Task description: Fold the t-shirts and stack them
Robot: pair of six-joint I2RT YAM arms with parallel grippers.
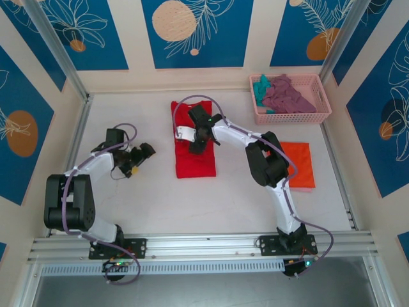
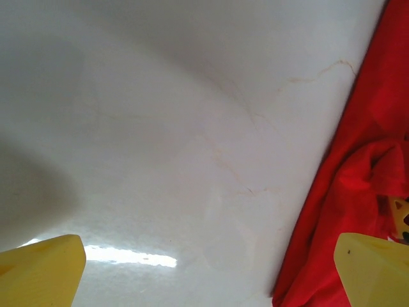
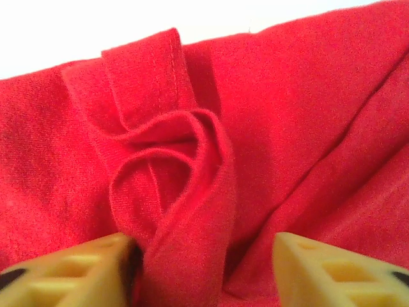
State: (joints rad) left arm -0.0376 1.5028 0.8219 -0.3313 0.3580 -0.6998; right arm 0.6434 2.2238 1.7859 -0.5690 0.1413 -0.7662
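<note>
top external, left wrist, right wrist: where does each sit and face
top external: above and behind, looking down on the white table; left arm and right arm show.
left wrist: on the left arm, facing bare table; left end effector open, yellow fingers at the bottom corners.
right wrist: on the right arm, close over the bright red cloth t-shirt; right end effector straddles a bunched fold.
shared: all three show the red t-shirt.

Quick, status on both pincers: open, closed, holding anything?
Left pincer: open, holding nothing.
Right pincer: open, with a raised fold of the red t-shirt between its fingers, not clamped.
</note>
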